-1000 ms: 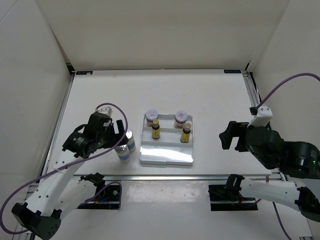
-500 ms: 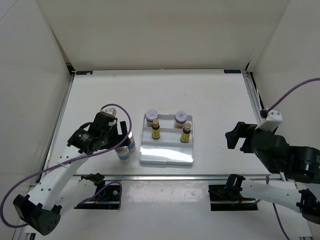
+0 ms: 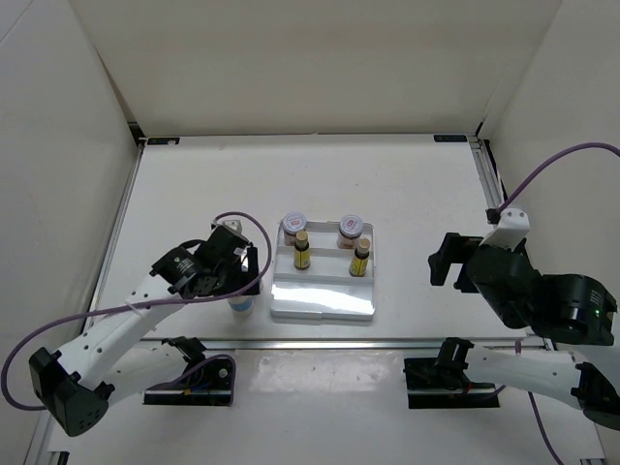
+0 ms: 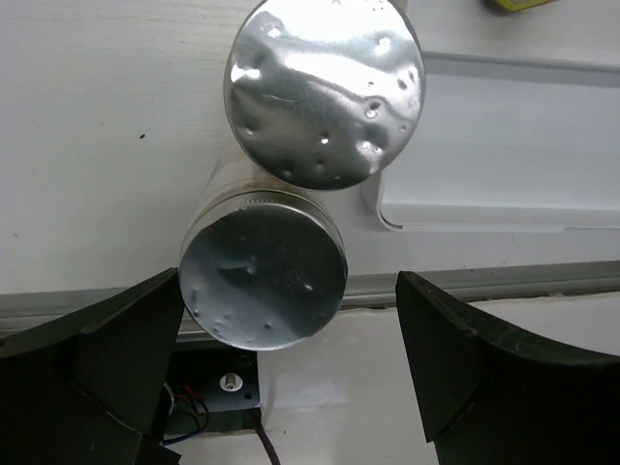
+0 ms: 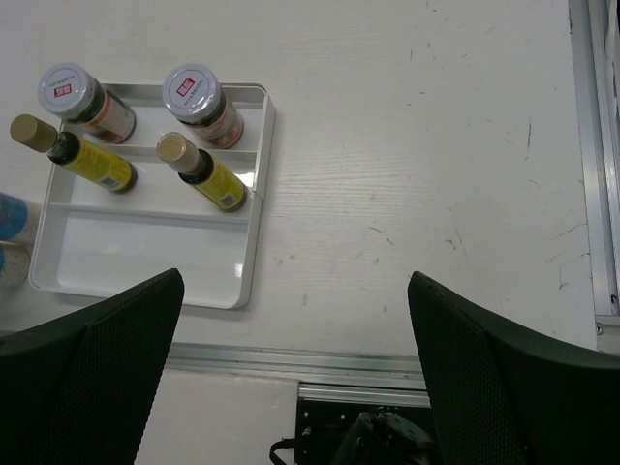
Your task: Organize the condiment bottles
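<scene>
**Risk.** The left gripper (image 3: 237, 276) hangs over the two silver-topped cylinders (image 3: 242, 305) with its jaws spread wide and nothing in them. The cylinders stand touching each other on the table (image 3: 417, 184), just left of the white tray (image 3: 325, 308), lower centre-left of the top view. In the left wrist view the lower cylinder (image 4: 262, 281) lies between the fingers and the upper cylinder (image 4: 325, 92) touches it.

Judgement: an off-centre descent or closing could clip the neighbouring cylinder, topple it, or shove it against the tray wall. The tray's front compartment is bare. A careless placing there could knock the yellow bottles (image 3: 301, 250) in the middle row. The jars (image 3: 294, 226) sit in the row behind.

The right gripper (image 3: 446, 263), centre-right, is wide open and empty, well apart from everything.

**Change vs. a second ago.** The left gripper was up and left of the cylinders, with both visible. It now covers them, and only one shows from above. The right arm is in much the same place. The tray contents are unmoved.
</scene>
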`<state>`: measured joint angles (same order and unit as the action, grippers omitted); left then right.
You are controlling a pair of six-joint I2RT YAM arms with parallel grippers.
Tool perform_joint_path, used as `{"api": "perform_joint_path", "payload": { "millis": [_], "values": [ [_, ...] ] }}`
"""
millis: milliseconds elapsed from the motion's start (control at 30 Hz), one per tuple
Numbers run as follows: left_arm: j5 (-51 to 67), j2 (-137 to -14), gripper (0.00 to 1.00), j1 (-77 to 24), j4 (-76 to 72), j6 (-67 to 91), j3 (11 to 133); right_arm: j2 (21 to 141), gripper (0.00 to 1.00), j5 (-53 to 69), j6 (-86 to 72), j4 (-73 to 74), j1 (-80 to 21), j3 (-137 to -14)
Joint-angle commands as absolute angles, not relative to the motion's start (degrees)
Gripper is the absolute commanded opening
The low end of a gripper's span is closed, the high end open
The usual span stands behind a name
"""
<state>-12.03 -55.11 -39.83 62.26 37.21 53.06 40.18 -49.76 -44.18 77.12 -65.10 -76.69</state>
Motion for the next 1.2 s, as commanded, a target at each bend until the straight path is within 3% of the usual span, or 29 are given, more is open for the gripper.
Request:
{"api": "perform_joint_path", "payload": {
  "millis": [0,400,567,767,867,1067,1167],
  "values": [
    [-15.3,-56.3,0.99,-40.2,62.3,38.3,54.6,39.7,0.99,-51.2,-44.1,87.5,-65.1,-76.7],
    [-17.0,-54.2,0.76,-39.6,62.3,38.3,54.6,39.5,0.99,-50.6,-43.0,86.3,-65.1,-76.7],
    [-16.4,-54.2,0.51,-39.6,62.3,38.3,55.1,40.6,0.99,-50.1,-42.5,86.3,-65.1,-76.7],
    [-15.9,-55.9,0.48,-39.6,62.3,38.3,55.1,41.1,0.99,-50.1,-41.9,85.8,-65.1,-76.7],
    [-15.3,-55.9,0.29,-39.6,62.3,38.3,55.1,41.1,0.99,-50.1,-41.9,85.8,-65.1,-76.2],
    [-10.1,-52.0,0.12,-39.6,64.0,38.8,58.2,41.1,0.99,-50.1,-41.9,85.8,-65.1,-76.2],
    [-6.0,-50.8,0.11,-39.6,64.5,39.4,60.1,41.1,0.99,-50.1,-41.9,85.8,-65.1,-76.2]
  ]
}}
